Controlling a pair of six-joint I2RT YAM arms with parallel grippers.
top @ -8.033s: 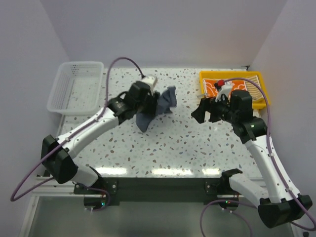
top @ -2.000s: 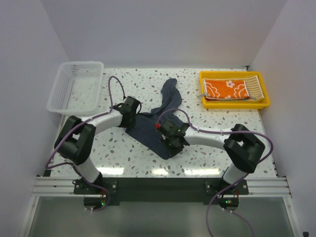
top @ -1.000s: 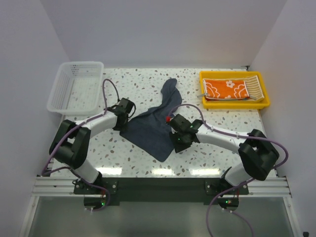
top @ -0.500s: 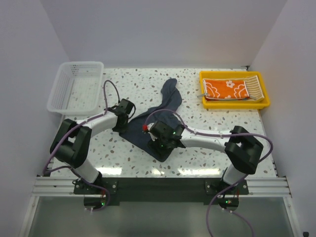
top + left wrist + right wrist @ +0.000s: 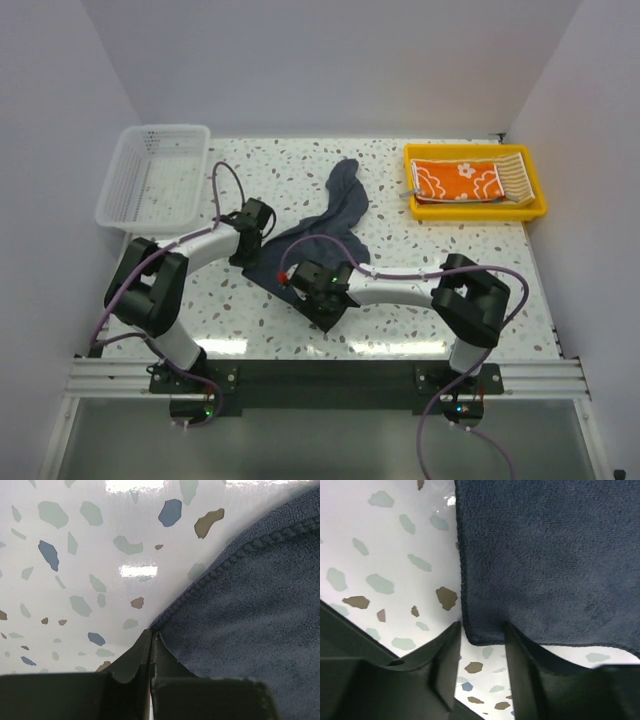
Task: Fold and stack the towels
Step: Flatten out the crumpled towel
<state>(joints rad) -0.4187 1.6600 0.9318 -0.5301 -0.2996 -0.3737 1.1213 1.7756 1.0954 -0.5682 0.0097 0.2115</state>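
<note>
On the bench [image 5: 450, 240], the blue towel [image 5: 340, 205] is being spread, not yet folded: its left hem is being pinched by clenched left fingers [image 5: 145, 647], its near corner straddled by closing right fingers [image 5: 445, 665]. Two folded towels [image 5: 458, 180] are being kept in the tray [image 5: 475, 212].

Dark blue towel [image 5: 345, 195]: soft matt terry cloth, fine nap, corded stitched hem. Tabletop [image 5: 450, 240]: smooth, glossy, terrazzo-look, with glare patches. Tray [image 5: 476, 212]: glossy yellow plastic. Basket [image 5: 118, 212]: white mesh plastic. Orange towel [image 5: 458, 180] and striped towel [image 5: 513, 175]: matt cloth.
</note>
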